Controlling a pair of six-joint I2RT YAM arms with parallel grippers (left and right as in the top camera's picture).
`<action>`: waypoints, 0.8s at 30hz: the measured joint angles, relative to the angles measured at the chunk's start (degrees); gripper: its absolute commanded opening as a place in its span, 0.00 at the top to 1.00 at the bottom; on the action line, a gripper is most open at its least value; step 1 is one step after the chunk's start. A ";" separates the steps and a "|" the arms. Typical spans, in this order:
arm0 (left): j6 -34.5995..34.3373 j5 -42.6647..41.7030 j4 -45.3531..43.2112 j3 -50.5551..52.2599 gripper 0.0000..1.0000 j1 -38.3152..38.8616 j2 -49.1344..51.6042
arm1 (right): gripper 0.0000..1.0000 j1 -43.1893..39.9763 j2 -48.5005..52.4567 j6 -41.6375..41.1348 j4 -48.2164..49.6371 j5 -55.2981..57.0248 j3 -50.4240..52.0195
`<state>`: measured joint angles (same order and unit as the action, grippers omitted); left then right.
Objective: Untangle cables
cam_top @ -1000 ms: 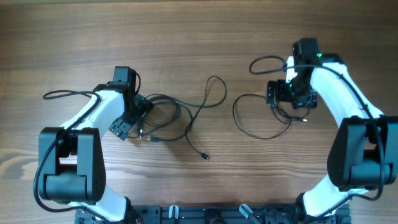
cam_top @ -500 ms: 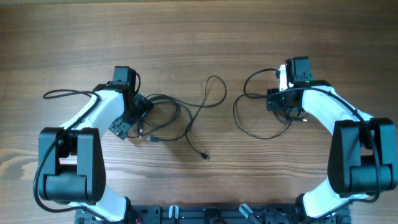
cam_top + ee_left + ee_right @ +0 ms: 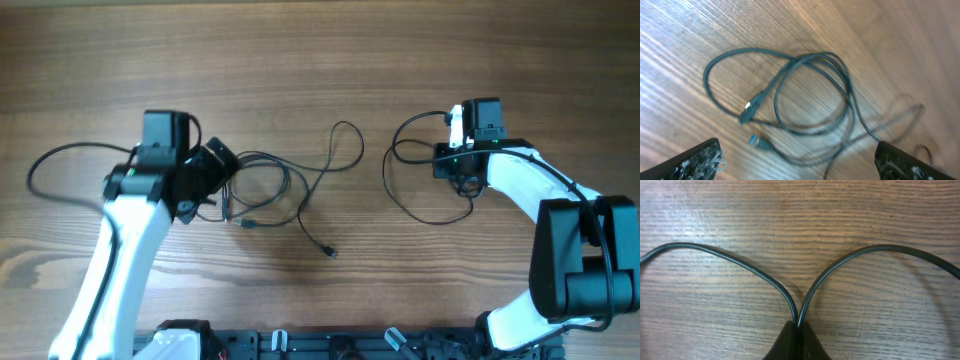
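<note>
The wooden table [image 3: 320, 50] under us is bare apart from the cables, which lie in two groups well apart. Left of centre is a tangle [image 3: 268, 185] of overlapping loops, just beside the left gripper [image 3: 205, 170], with one strand trailing off to a plug [image 3: 329, 252] nearer the robot's base. To the right lies a single looping cable [image 3: 415, 212].

The right gripper [image 3: 796, 341] is pinched closed on that single cable. In its wrist view two strands rise from the tips and bend away to either side, so we judge it holds a fold of the cord. The left gripper has its fingers spread wide and carries nothing. Below it, two cable ends [image 3: 757, 141] sit among the loops.

Our main worry is the left side. If we come down where strands cross, we may catch several at once and drag the whole tangle instead of freeing one cord. A pull could also draw a cable end through a loop and tighten it into a knot. On the right, a doubled cord may slip from the pinch, or a long pull could sweep the loop back toward the tangle.
</note>
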<state>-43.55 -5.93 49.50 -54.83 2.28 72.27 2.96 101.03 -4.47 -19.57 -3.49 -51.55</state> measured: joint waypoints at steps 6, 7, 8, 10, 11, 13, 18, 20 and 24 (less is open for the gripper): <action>0.02 -0.02 6.23 0.02 0.00 0.00 -9.75 | 0.96 -0.07 0.04 -1.79 -3.67 -1.44 -1.57; 0.02 0.00 6.73 0.02 0.00 0.00 -11.02 | 0.96 -0.15 0.02 -1.92 -4.61 -1.57 -2.03; 0.02 -0.02 7.04 0.02 0.00 0.00 -12.13 | 0.96 -0.37 0.00 -1.97 -6.03 -1.68 -3.04; 0.02 0.00 7.17 0.02 0.00 0.00 -15.87 | 0.96 -1.03 -0.48 -2.05 -7.89 -1.95 -5.40; 0.02 0.02 7.28 0.02 0.00 0.00 -17.40 | 0.96 -1.40 -1.03 -2.16 -8.63 -2.08 -6.43; 0.02 0.07 7.56 0.02 0.00 0.00 -21.35 | 0.96 -2.38 -3.37 -2.21 -11.06 -2.10 -8.76; 0.00 2.01 10.47 0.02 0.00 0.00 -31.69 | 0.96 -3.93 -11.98 -2.40 -13.68 1.46 -11.82; 0.00 3.52 11.89 0.00 0.00 -0.04 -35.47 | 0.96 -4.33 -15.17 -2.58 -13.73 4.46 -12.85; 0.00 5.46 14.10 0.02 0.00 -0.04 -38.42 | 0.95 -5.53 -19.30 -3.10 -12.63 9.11 -14.51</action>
<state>-43.55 -0.47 63.59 -54.81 2.24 33.85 -2.57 81.73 -7.57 -32.21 5.63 -66.06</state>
